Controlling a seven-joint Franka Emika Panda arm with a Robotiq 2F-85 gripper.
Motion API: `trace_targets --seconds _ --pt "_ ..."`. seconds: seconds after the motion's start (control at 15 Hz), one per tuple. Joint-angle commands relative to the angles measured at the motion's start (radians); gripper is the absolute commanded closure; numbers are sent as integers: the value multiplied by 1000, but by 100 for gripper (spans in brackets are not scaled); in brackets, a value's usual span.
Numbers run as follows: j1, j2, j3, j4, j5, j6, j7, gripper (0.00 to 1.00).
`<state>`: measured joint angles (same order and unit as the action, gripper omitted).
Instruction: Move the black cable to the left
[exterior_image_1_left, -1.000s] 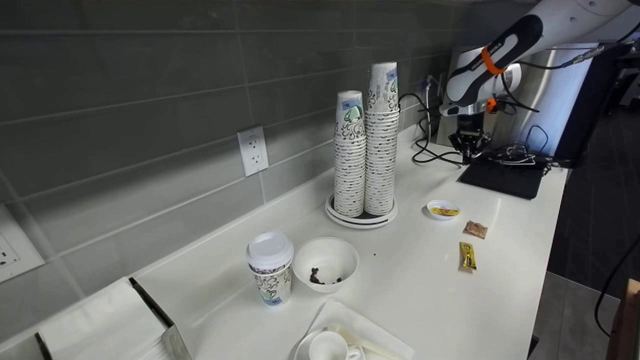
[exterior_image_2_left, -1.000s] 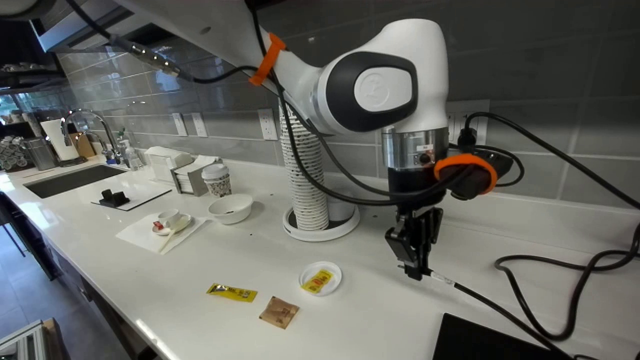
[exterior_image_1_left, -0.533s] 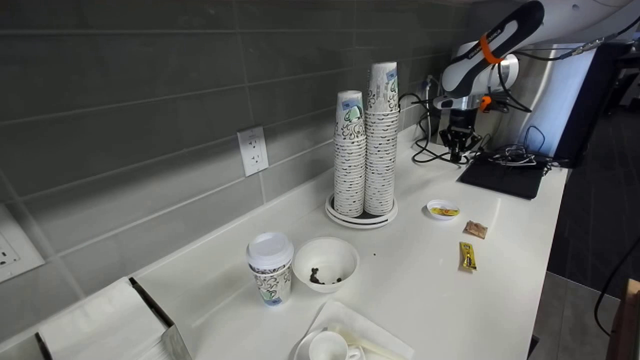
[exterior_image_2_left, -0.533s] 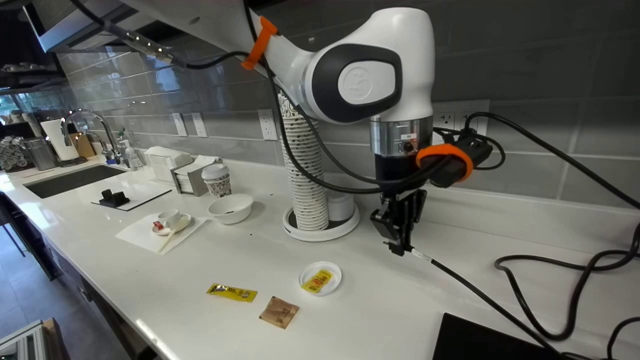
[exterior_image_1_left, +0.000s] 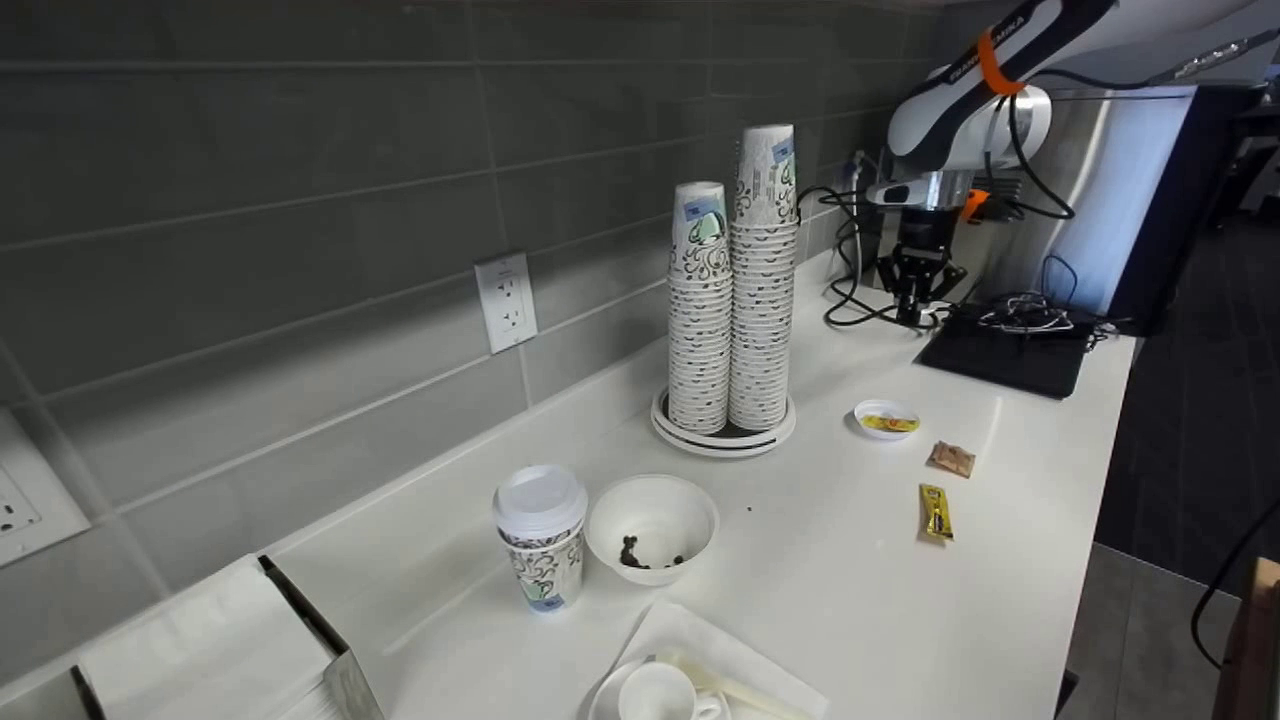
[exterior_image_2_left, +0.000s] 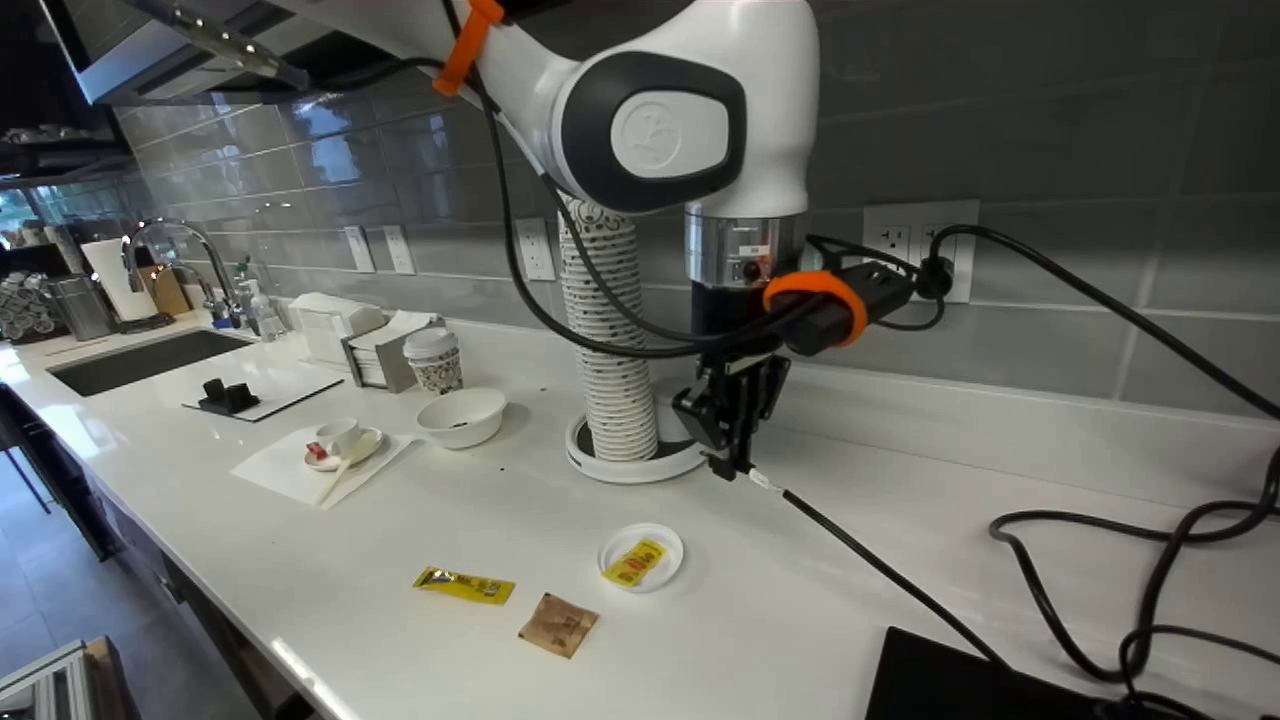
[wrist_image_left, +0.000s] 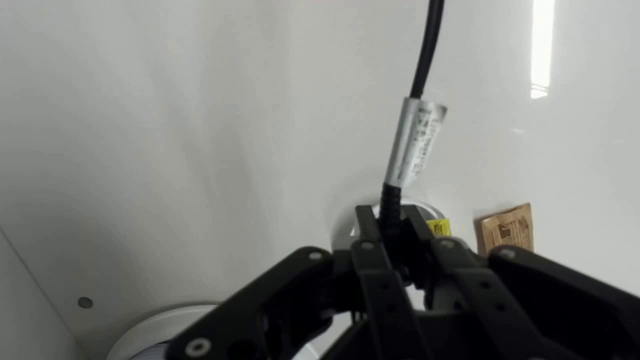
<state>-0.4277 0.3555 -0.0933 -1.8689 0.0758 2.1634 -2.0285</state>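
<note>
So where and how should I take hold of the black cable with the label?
I'd grip the black cable from above, across its ribbed sleeve beside the label: that part looks thicker, and probably bends less, than the thin run beyond. The hand pinches it there, pointing down.

The white desk (exterior_image_2_left: 540, 520) looked smooth and glossy, streaked with reflected light, and the black cable (wrist_image_left: 426, 50) had a smooth, plastic-like sheath with a faintly shiny label (wrist_image_left: 412, 142). The tool (wrist_image_left: 392, 220) looked mostly matt, the wrist collar (exterior_image_2_left: 714, 252) polished metal. The stacked cups (exterior_image_1_left: 700, 345) seemed dull paper, the long yellow packet (exterior_image_2_left: 465, 586) slick plastic, the brown sachet (exterior_image_2_left: 560, 625) matt paper, the wall tiles (exterior_image_2_left: 270, 190) softly glossy.
</note>
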Motion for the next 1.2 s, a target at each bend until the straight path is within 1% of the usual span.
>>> trace_targets --seconds 0.0,0.13,0.2,0.4,0.53,0.67,0.8,0.93,1.07,1.13 --pt "21 -4 -23 2 12 -13 -6 83" --pt "21 -7 -23 -1 14 -16 -6 83" --pt "21 -7 -23 -3 14 -16 -6 96" --pt "7 -17 13 -16 97 -26 -93 96" --pt "6 -16 34 -11 171 -58 -150 96" --pt "19 -12 41 -4 212 -95 -163 96" --pt "41 -7 35 -3 225 -87 -127 96" --pt "68 -1 19 -10 213 -23 -53 96" --pt "78 10 14 -5 211 16 6 96" --pt "86 20 9 -6 202 62 45 96"
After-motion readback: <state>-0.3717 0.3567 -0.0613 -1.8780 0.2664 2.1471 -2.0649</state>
